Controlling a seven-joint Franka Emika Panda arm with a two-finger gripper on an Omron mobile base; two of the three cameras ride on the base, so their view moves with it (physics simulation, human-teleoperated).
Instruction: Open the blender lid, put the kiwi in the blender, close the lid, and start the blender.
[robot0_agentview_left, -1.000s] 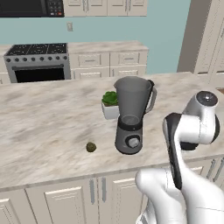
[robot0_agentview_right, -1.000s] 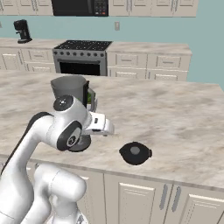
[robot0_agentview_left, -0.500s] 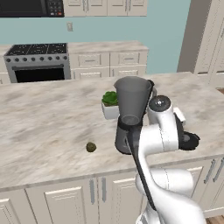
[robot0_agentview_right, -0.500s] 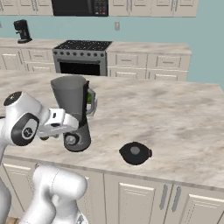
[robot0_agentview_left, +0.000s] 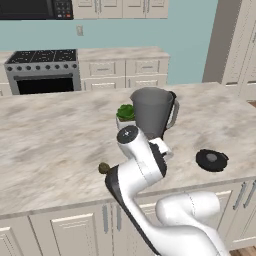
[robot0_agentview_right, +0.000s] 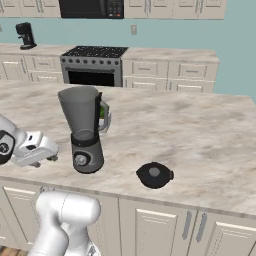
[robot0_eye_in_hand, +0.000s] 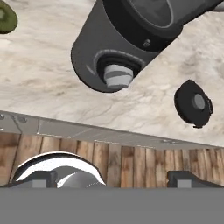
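The gripper (robot0_eye_in_hand: 111, 177) stands with its two fingertips (robot0_eye_in_hand: 43, 178) spread wide, nothing between them, held out past the counter edge (robot0_eye_in_hand: 109, 133) over wood floor (robot0_eye_in_hand: 131, 162). Beyond the fingers sits one blender (robot0_eye_in_hand: 131, 39), dark-grey base with a silver dial (robot0_eye_in_hand: 117, 75) facing them, its smoky jar (robot0_agentview_left: 151, 111) open-topped. One black blender lid (robot0_eye_in_hand: 193, 103), grey knob at centre, lies flat off to one side, well apart. One brownish-green kiwi (robot0_eye_in_hand: 6, 17) sits toward the opposite side, on bare marble counter (robot0_agentview_right: 200, 135). One potted plant (robot0_agentview_left: 125, 114) stands behind the jar.
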